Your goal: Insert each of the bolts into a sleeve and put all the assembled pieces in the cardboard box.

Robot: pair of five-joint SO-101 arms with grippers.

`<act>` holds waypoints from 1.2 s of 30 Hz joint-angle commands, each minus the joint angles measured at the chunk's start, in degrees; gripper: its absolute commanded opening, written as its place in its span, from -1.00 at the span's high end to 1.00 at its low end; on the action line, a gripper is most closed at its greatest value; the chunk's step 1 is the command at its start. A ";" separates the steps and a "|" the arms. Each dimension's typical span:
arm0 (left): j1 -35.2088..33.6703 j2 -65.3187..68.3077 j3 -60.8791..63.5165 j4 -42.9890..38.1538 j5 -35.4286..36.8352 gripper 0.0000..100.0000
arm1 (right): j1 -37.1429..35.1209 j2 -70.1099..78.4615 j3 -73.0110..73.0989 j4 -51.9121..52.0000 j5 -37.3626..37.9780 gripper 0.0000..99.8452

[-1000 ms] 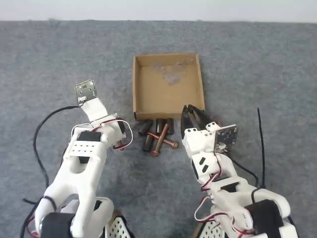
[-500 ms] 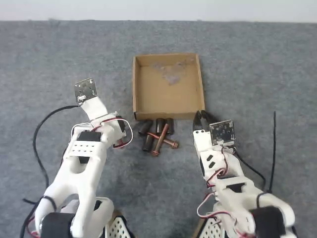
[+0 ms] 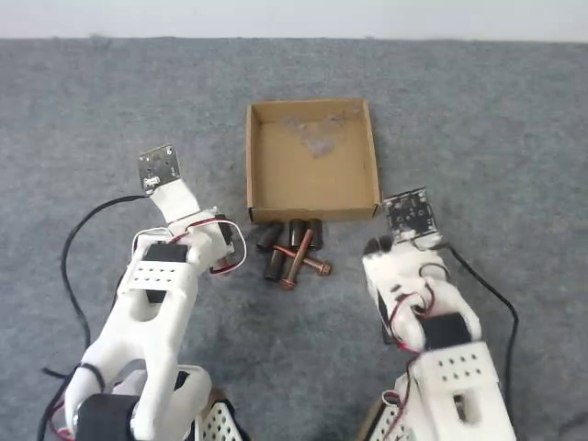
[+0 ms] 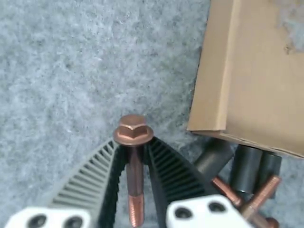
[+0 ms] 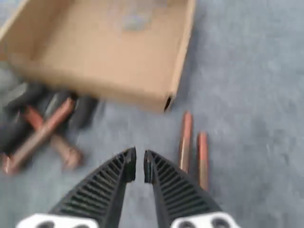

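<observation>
My left gripper (image 4: 134, 148) is shut on a copper bolt (image 4: 133, 132), whose hex head sticks out past the fingertips, just off the near left corner of the cardboard box (image 4: 213, 90). In the high view that arm (image 3: 197, 241) stands left of a pile of dark sleeves (image 3: 296, 230) and crossed copper bolts (image 3: 301, 257) in front of the box (image 3: 249, 165). My right gripper (image 5: 138, 165) is shut with nothing in it, low over the mat near the box's right front corner (image 5: 167, 102). Two loose bolts (image 5: 185, 137) lie side by side next to it.
Grey felt mat (image 3: 514, 138) covers the table, with free room on both sides of the box. The box holds only a scrap of clear film (image 3: 317, 138). Black cables (image 3: 78, 248) trail beside each arm.
My right arm has swung right and drawn back from the box's front edge, and its wrist has turned. The left arm and its bolt have not moved.
</observation>
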 commanded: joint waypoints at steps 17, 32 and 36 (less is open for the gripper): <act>-0.09 -1.67 -0.84 -1.41 -0.62 0.98 | 3.12 26.77 -21.10 32.57 6.33 0.99; 0.00 -1.67 -0.84 -1.41 -0.62 0.98 | 2.07 32.40 -21.19 31.78 -2.37 0.57; 0.00 -1.67 -0.84 -1.41 -0.62 0.98 | -1.63 32.22 -21.10 31.78 -2.46 0.65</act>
